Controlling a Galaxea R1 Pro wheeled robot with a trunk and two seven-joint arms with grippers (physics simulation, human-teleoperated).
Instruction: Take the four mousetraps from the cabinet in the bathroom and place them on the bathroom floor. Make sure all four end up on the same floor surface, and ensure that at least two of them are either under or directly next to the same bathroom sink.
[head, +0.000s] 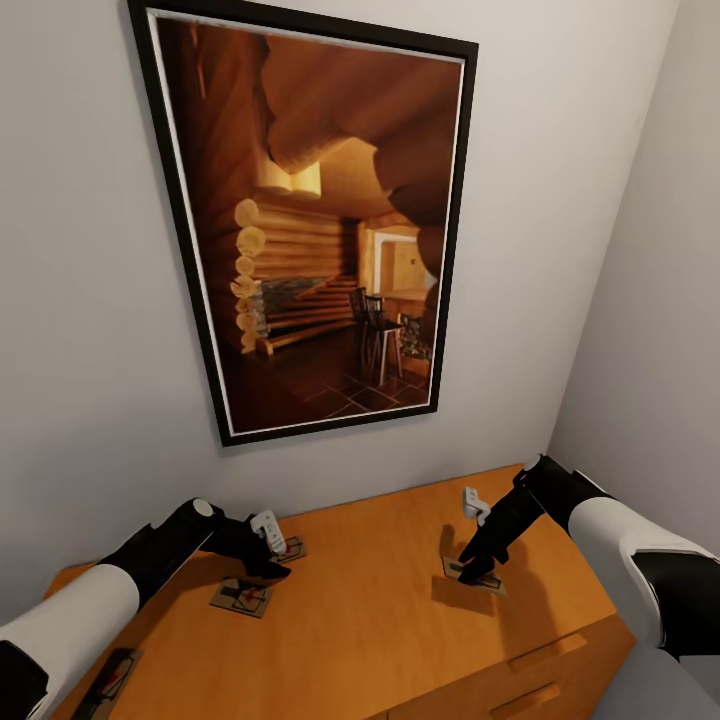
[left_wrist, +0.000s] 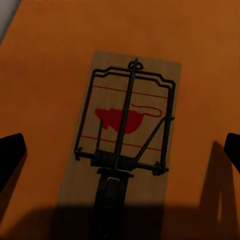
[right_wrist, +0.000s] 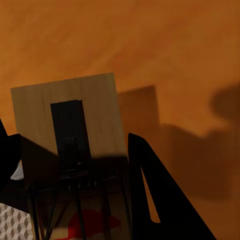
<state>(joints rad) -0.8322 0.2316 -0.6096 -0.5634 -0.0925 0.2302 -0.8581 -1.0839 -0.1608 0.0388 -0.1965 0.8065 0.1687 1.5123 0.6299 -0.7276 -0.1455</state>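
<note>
Several mousetraps lie on the orange-brown cabinet (head: 380, 610) top. My left gripper (head: 272, 570) hovers open between one mousetrap (head: 243, 597) and another (head: 292, 548) at the back left. In the left wrist view a mousetrap (left_wrist: 125, 135) with a red mouse print lies flat between the wide-spread fingertips (left_wrist: 11, 152) of that gripper (left_wrist: 120, 150). A third mousetrap (head: 108, 680) lies near the left front corner. My right gripper (head: 476, 572) is shut on a mousetrap (head: 490, 583), holding it slightly tilted above its shadow. The right wrist view shows this mousetrap (right_wrist: 75, 115) between the dark fingers (right_wrist: 150, 190) of the right gripper (right_wrist: 67, 135).
A large framed picture (head: 310, 220) of a log cabin hangs on the grey wall behind the cabinet. A second wall (head: 660, 330) closes the corner on the right. Drawer fronts with wooden bar handles (head: 545, 650) show at the lower right.
</note>
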